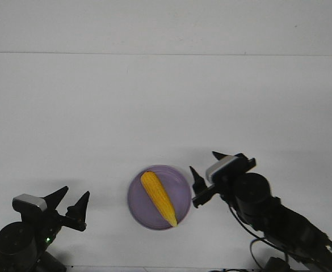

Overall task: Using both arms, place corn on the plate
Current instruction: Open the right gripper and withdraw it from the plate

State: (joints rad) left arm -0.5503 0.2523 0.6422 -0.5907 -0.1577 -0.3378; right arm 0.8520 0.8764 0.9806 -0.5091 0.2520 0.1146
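Lying diagonally on the plate [180,184], the corn [158,198] — both grippers, left gripper [70,198] and right gripper [206,165], spread apart, holding nothing.

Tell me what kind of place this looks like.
Probably a robot test bench rather than a kitchen: a bare white table, two black arms, left gripper and right gripper, and only corn on a purple plate.
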